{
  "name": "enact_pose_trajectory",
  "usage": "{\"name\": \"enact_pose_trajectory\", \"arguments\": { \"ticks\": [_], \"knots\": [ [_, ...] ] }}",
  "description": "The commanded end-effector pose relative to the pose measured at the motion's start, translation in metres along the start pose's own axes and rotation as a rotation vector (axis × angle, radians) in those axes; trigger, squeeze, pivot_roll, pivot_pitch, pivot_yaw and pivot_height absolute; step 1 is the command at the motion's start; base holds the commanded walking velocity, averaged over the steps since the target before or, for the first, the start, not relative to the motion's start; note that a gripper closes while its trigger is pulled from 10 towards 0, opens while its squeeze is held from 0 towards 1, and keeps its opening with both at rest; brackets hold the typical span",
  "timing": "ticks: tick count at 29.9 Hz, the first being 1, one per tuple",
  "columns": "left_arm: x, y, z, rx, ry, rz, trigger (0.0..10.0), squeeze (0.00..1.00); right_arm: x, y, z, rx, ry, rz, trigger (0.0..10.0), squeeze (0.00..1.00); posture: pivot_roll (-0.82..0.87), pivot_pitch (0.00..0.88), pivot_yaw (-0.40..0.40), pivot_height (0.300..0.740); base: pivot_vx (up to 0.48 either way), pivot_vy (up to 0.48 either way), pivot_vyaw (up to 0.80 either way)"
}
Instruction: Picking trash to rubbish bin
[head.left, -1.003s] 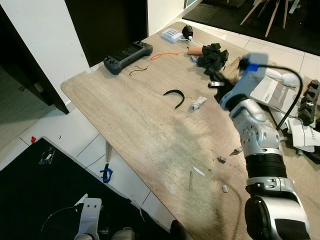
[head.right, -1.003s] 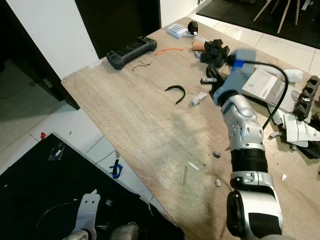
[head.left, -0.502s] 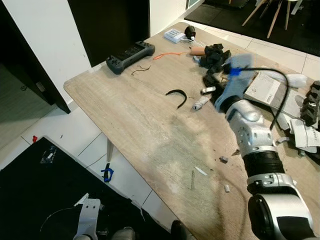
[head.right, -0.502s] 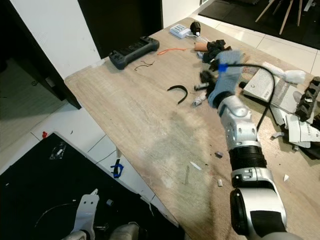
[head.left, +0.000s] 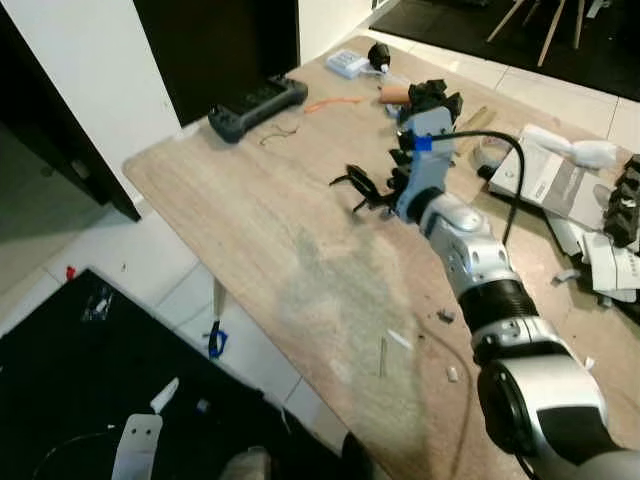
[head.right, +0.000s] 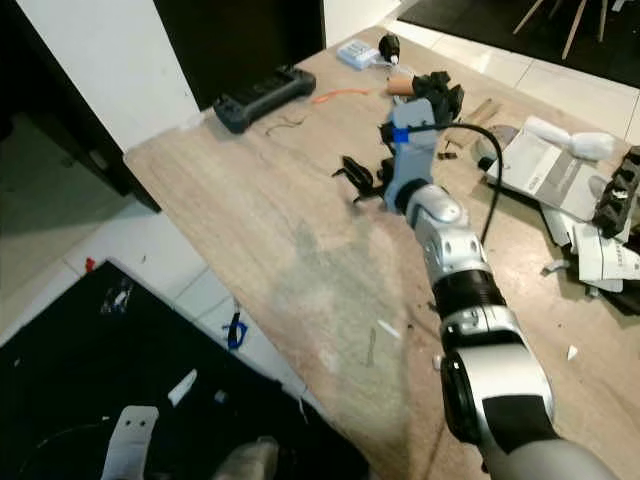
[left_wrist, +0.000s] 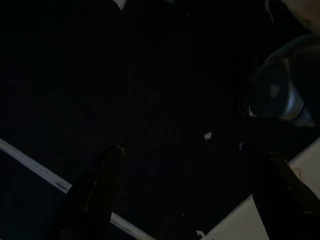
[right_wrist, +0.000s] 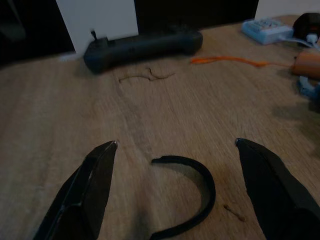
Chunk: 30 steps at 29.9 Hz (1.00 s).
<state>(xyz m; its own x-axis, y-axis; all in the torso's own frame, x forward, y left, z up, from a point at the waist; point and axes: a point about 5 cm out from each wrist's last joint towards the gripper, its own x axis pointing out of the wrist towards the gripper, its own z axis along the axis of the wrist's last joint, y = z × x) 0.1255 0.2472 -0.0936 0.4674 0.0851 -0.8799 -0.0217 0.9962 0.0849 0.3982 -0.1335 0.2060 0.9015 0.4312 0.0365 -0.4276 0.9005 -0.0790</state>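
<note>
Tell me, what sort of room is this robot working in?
Probably a home work area: a long wooden table on white tiled floor, littered with a black handheld controller, paper manuals and scraps. The right end effector hovers over a curved black strip.

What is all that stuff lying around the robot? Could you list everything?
table: one, pale wood, in front of the robot
curved strip: one, black, mid-table, between the right pincer's fingers
controller: one, dark grey, far left edge of table
cord: one, orange, right of the controller
box: one, pale blue, far corner
papers: several, white, right side of table
scraps: a few, white and grey, near part of table
mat: one, black, on the floor at left
right pincer: open, over the curved strip
left pincer: open, hanging over the dark mat
</note>
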Motion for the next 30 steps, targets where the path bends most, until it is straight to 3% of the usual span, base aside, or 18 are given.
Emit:
{"name": "enact_pose_trajectory", "arguments": {
  "ticks": [1,4,5,6,7,15,17,23,24,25,30],
  "knots": [
    [-0.002,-0.003,-0.013,-0.004,0.029,-0.002,10.0,0.0,0.001,-0.003,-0.005,-0.034,0.051,-0.018,10.0,1.0,0.06,0.211,0.05,0.74,0.0,0.0,0.0],
    [-0.003,-0.003,-0.015,-0.003,0.029,-0.008,10.0,0.0,0.004,-0.006,-0.007,-0.08,0.107,-0.046,10.0,1.0,0.07,0.234,0.053,0.74,0.0,0.0,0.0],
    [-0.003,-0.003,-0.016,-0.003,0.029,-0.009,10.0,0.0,0.004,-0.006,-0.008,-0.095,0.124,-0.048,10.0,0.73,0.07,0.236,0.053,0.74,0.0,0.0,0.0],
    [-0.003,-0.003,-0.016,-0.003,0.029,-0.009,10.0,0.0,0.004,-0.006,-0.008,-0.095,0.124,-0.048,10.0,0.73,0.07,0.236,0.053,0.74,0.0,0.0,0.0],
    [-0.003,-0.003,-0.017,-0.002,0.028,-0.01,10.0,0.0,0.004,-0.007,-0.01,-0.125,0.156,-0.05,10.0,0.0,0.07,0.239,0.055,0.74,0.0,0.0,0.0],
    [-0.005,-0.001,-0.019,0.002,0.022,-0.015,10.0,0.0,0.01,-0.009,-0.011,-0.093,0.225,-0.071,10.0,0.0,0.09,0.268,0.058,0.74,0.0,0.0,0.0],
    [-0.005,0.001,-0.021,0.005,0.021,-0.013,10.0,0.0,0.013,-0.006,-0.009,-0.021,0.233,-0.05,10.0,0.0,0.09,0.273,0.058,0.74,0.0,0.0,0.0],
    [-0.006,0.004,-0.02,0.0,0.015,-0.009,10.0,0.0,0.019,0.001,-0.001,0.046,0.285,0.0,10.0,0.0,0.09,0.273,0.058,0.74,0.0,0.0,0.0],
    [-0.006,0.004,-0.019,-0.001,0.013,-0.01,10.0,0.0,0.019,0.0,-0.002,0.052,0.319,-0.005,4.2,0.0,0.09,0.269,0.047,0.74,0.0,0.0,0.0],
    [-0.006,0.003,-0.019,-0.003,0.01,-0.011,10.0,0.0,0.018,-0.002,-0.004,0.038,0.356,-0.006,0.0,0.0,0.09,0.268,0.044,0.74,0.0,0.0,0.0],
    [-0.004,0.001,-0.016,-0.014,-0.001,-0.013,10.0,0.0,0.018,-0.002,-0.002,0.056,0.39,0.009,0.0,0.0,0.09,0.254,0.031,0.74,0.0,0.0,0.0]
  ]
}}
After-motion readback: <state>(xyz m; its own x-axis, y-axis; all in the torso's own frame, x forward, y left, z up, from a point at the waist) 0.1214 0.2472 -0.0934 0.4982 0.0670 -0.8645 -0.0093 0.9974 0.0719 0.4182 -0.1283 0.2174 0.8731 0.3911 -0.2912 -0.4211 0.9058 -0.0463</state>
